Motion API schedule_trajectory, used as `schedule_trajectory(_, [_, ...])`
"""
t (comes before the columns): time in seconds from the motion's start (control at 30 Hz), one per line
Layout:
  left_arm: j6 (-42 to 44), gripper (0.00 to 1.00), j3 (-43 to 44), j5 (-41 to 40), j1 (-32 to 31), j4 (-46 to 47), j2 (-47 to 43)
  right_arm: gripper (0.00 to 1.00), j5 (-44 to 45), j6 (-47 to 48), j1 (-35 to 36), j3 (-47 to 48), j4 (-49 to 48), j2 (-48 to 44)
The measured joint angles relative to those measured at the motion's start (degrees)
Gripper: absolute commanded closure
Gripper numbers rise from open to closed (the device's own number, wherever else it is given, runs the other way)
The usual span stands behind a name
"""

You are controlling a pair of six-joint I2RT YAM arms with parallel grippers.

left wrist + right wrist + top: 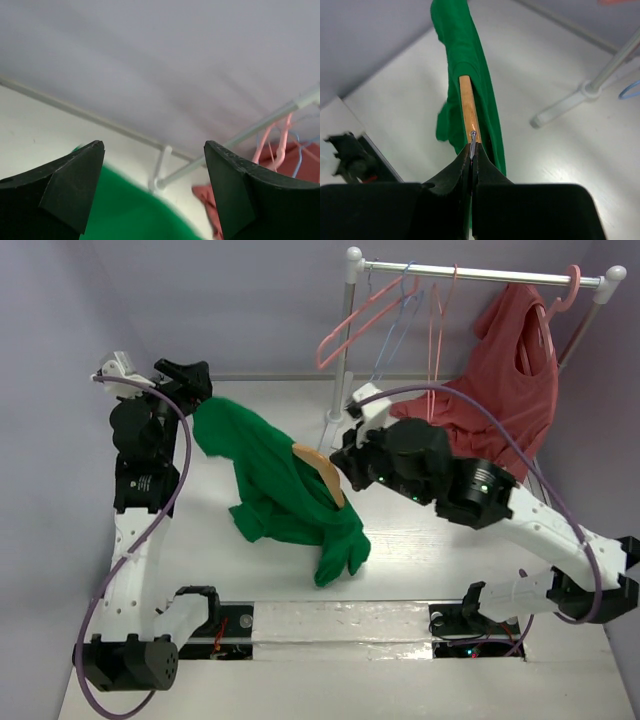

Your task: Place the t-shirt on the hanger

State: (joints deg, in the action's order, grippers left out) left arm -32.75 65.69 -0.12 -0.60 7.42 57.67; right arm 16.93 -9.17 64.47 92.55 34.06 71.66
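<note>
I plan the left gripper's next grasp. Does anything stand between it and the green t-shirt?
Nothing visible does. The left gripper is open close to the upper end of the t-shirt, and the wrist view shows only free space between its fingers and the green cloth.

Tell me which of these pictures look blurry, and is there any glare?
Left wrist view: the t-shirt is a soft green blur. Right wrist view: the hanger is sharp, with a sheen on the table. Top external view: even light, faint shadows.
</note>
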Motion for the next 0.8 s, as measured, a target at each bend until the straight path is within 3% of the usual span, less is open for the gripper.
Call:
schedule_trajectory(0.13, [0.2, 0.21, -6.47, 1.86, -3.08, -2.21, -6.16, 1.0, 0.35, 1.29, -0.09, 4.11, 7.91, 6.91])
schedule_trajectory(0.3, [-2.91, 0.19, -17.88, 1.79, -21.79, -1.73, -17.29, 1.0, 0.57, 3.08, -0.83, 18.05, 14.34, 17.25])
schedule_trajectory(0.4, [-8.0, 0.18, -24.92, 1.51, -29.11, 1.51, -21.07, 1.0, 1.53, 3.63, -1.16, 23.5, 15.23, 20.48])
schedule_trajectory(0.8, [-27.1, 0.06, -38.47, -1.11, -32.37, 15.91, -20.24, 1.0, 2.86, 3.58, -1.44, 22.91, 15.1, 21.05])
